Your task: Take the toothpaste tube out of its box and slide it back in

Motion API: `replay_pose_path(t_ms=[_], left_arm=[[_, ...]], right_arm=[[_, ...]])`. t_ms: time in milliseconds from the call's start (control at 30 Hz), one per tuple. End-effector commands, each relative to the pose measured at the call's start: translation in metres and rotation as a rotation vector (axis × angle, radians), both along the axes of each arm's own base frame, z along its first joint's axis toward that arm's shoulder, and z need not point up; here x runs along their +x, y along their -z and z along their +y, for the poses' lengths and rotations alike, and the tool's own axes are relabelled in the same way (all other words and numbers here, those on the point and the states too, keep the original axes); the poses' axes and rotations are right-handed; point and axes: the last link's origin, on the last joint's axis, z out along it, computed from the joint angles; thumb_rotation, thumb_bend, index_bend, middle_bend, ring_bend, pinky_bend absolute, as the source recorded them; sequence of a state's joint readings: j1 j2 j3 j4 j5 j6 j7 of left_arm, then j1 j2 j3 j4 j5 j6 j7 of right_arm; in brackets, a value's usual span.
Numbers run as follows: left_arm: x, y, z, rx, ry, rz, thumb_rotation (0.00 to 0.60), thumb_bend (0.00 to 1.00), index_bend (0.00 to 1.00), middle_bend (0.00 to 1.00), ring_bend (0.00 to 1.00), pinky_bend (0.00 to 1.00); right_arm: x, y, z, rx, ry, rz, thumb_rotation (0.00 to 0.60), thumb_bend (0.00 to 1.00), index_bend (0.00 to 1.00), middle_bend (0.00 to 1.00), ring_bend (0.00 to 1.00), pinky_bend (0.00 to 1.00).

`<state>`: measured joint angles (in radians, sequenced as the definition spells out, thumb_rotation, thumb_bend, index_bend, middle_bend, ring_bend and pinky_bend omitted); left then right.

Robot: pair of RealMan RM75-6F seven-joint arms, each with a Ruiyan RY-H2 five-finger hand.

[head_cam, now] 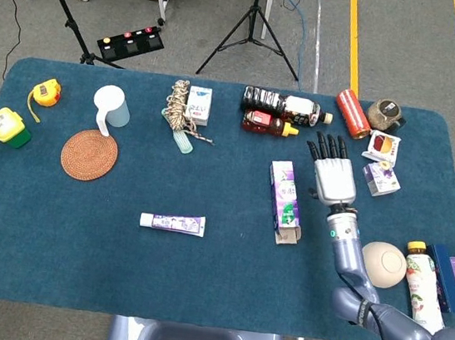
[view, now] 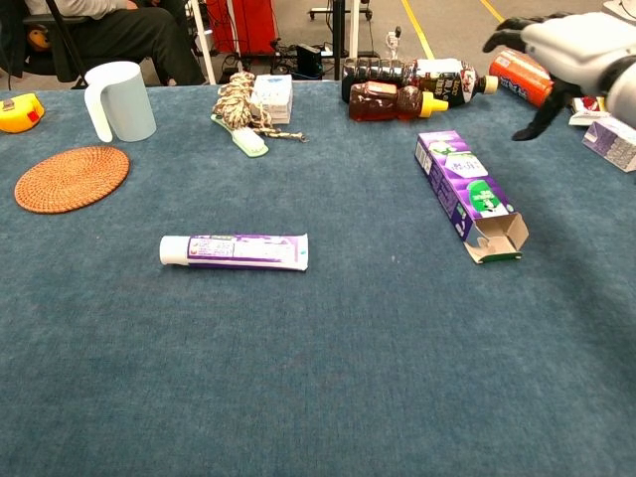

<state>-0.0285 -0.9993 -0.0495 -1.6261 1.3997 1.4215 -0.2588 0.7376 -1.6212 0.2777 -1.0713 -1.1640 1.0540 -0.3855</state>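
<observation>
The tube [head_cam: 173, 223] looks light, soft and slick; grip its stiffer cap end. The box [head_cam: 284, 201] crushes easily. The right hand [head_cam: 332, 175] hovers empty, fingers spread.

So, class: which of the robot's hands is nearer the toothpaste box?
Right. The right hand hovers open just beside the toothpaste box, not touching it; the left hand just shows at the left edge of the head view.

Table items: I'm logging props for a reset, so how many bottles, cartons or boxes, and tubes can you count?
Bottles: 3
Cartons or boxes: 5
Tubes: 1, the toothpaste tube
Total: 9
</observation>
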Motion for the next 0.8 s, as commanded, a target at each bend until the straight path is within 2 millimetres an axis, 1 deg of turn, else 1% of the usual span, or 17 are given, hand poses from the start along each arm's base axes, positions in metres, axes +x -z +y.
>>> replay_pose_path(t_ms=[33,167,333,500,600,667,700,767,800], left_arm=[[0.001,0.0,-0.001,0.0,0.003,0.0,0.6,0.03,0.0,0.0,0.0,0.08],[0.002,0.002,-0.001,-0.001,0.008,0.002,0.6,0.03,0.0,0.0,0.0,0.08],[0.004,0.004,-0.002,-0.006,0.012,0.006,0.6,0.03,0.0,0.0,0.0,0.08],[0.005,0.004,-0.002,-0.003,0.026,0.006,0.6,0.03,0.0,0.0,0.0,0.08],[0.004,0.003,-0.002,0.001,0.024,0.003,0.6,0.03,0.0,0.0,0.0,0.08],[0.003,0.002,-0.002,-0.001,0.022,0.001,0.6,0.03,0.0,0.0,0.0,0.08],[0.003,0.002,-0.002,0.0,0.022,0.001,0.6,0.03,0.0,0.0,0.0,0.08],[0.004,0.002,-0.003,-0.005,0.022,-0.001,0.6,0.03,0.0,0.0,0.0,0.08],[0.004,0.002,-0.003,-0.008,0.022,-0.003,0.6,0.03,0.0,0.0,0.0,0.08]], right_arm=[[-0.027,-0.013,0.004,0.006,0.026,0.039,0.6,0.0,0.13,0.04,0.02,0.0],[-0.043,-0.016,0.01,0.04,0.05,0.038,0.6,0.0,0.13,0.04,0.02,0.0],[-0.052,-0.015,0.017,0.066,0.041,0.075,0.6,0.0,0.12,0.03,0.02,0.0],[-0.059,-0.007,0.021,0.086,0.033,0.127,0.6,0.0,0.12,0.03,0.02,0.0],[-0.063,0.004,0.025,0.114,0.043,0.131,0.6,0.0,0.12,0.03,0.02,0.0],[-0.061,0.011,0.027,0.136,0.05,0.112,0.6,0.0,0.12,0.03,0.02,0.0],[-0.059,0.014,0.028,0.142,0.046,0.106,0.6,0.0,0.12,0.03,0.02,0.0],[-0.048,0.032,0.035,0.188,0.035,0.062,0.6,0.0,0.12,0.03,0.03,0.0],[-0.045,0.037,0.037,0.195,0.031,0.059,0.6,0.0,0.12,0.03,0.03,0.01]])
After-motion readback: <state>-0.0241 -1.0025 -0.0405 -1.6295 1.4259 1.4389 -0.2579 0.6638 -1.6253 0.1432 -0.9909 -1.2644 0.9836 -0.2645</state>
